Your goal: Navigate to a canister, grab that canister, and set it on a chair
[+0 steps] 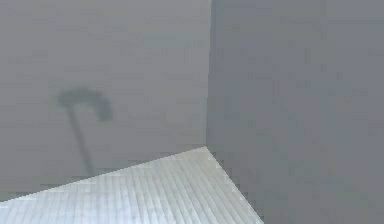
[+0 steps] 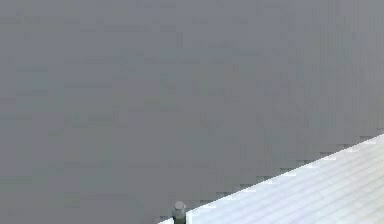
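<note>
gripper status cannot be told at this moment, as the stretch robot faces a bare room corner. in the forward view a left wall and a right wall meet just right of the frame's centre, with pale ribbed floor spreading across the lower left and centre. in the arm side view a grey wall takes the upper and left parts of the frame, pale floor cuts in at the lower right, and a small dark rounded stub pokes up at the bottom edge just left of centre; what it is cannot be made out. where the canister is cannot be told, so neither the way it points nor the line of its long axis, upright or lying, can be judged. the chair's place is likewise unknown. by the look of things the job is at its first stage: the search for the canister appears unfinished, and the grab and the setting down on the chair both seem left to do. a turn away from this corner would likely be needed to bring furniture into sight.
</note>
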Available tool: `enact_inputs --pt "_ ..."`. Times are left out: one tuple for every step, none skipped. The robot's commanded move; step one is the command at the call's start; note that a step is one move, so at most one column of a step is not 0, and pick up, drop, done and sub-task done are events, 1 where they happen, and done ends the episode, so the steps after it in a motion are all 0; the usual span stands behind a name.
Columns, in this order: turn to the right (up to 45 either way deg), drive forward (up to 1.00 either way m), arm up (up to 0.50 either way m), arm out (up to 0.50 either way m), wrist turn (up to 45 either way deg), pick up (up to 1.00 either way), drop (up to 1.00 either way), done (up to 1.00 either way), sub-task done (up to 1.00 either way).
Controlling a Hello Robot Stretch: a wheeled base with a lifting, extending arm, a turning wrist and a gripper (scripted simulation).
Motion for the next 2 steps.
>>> enact_inputs --pt "0.0 0.00 0.00 0.48 0.0 0.00 0.00 0.00 0.00" --pt "0.0 0.00 0.00 0.00 45.0 0.00 0.00 0.00 0.00"
